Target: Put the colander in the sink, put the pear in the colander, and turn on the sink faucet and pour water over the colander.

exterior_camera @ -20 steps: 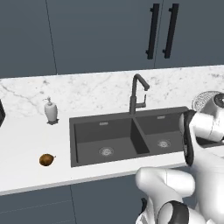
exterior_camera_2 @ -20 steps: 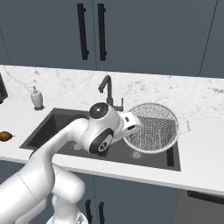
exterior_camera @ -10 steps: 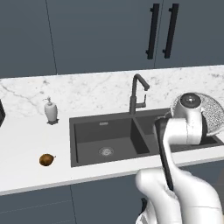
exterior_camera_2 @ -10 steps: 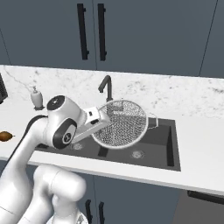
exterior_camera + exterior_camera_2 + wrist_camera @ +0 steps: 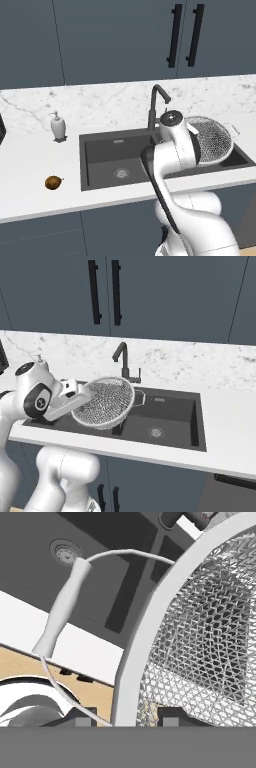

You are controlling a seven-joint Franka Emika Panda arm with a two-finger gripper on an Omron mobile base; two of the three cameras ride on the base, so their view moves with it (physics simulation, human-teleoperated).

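Since a second ago I've swung the colander (image 5: 104, 402) from the sink's (image 5: 105, 160) right end toward its middle; it now hangs tilted above the divider, just in front of the sink faucet (image 5: 122, 361). My gripper (image 5: 127, 721) is clamped on the colander's rim beside its wire handle, mesh bowl to one side of the fingers. Pear (image 5: 53, 182) unchanged: on the counter (image 5: 30, 165) left of the sink, near the front edge.

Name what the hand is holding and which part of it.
The colander, gripped at its rim beside a side handle, hanging tilted above the sink.
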